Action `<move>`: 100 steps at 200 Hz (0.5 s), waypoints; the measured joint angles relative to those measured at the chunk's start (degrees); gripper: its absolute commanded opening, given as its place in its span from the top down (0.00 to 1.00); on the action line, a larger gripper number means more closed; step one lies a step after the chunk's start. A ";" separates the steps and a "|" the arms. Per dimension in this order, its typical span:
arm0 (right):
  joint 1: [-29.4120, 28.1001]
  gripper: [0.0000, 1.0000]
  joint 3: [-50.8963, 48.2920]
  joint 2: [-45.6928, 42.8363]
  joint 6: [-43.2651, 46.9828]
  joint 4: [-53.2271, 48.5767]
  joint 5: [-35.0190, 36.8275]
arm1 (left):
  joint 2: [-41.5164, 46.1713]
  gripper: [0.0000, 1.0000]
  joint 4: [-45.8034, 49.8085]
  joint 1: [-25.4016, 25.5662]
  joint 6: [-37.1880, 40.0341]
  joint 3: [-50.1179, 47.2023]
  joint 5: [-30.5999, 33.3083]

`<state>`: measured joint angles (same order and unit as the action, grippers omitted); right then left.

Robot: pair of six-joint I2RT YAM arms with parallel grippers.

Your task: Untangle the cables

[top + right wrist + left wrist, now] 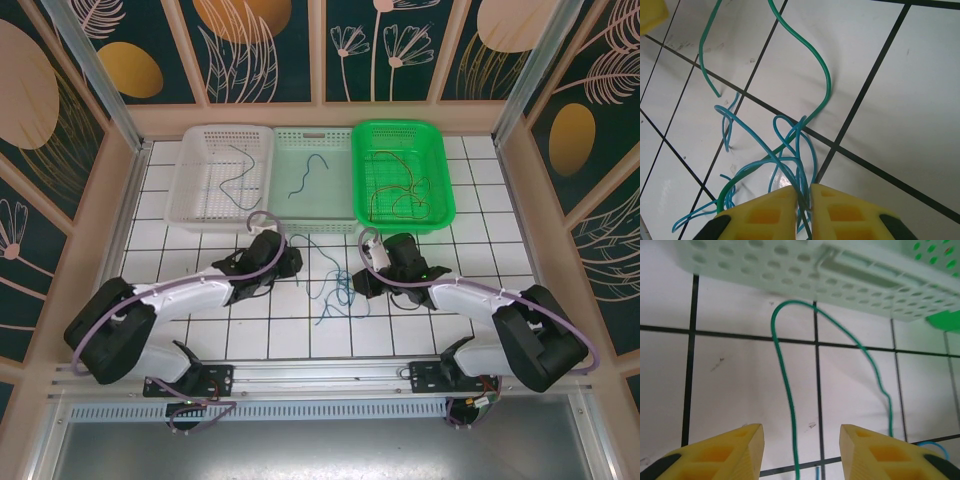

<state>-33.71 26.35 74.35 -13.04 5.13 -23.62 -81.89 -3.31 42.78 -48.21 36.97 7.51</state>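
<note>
White tiles: left gripper (800,450) jaws apart, empty; right gripper (805,207) jaws nip blue cable (790,155).

The green cable (788,390) runs off the bottom edge of the left wrist view. In the right wrist view, the blue cables (785,155) slip under the right end effector (805,200), where their ends are hidden.

Blue and green cables (785,150), seemingly still knotted, on white tiles
</note>
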 measured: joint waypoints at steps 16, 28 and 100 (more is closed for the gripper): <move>0.00 0.85 0.00 0.00 0.00 0.00 0.02 | -3.17 0.57 0.04 0.00 -0.68 0.44 -0.57; 0.00 0.85 0.00 0.00 0.00 0.00 0.00 | -5.35 0.57 0.13 0.00 -1.22 0.81 -0.92; -0.02 0.85 0.00 0.00 -0.02 -0.15 0.28 | -11.56 1.00 0.33 0.00 0.02 5.60 -2.12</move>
<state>-33.74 26.35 74.35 -13.06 4.97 -23.33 -93.45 -2.98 42.78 -48.18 42.57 5.39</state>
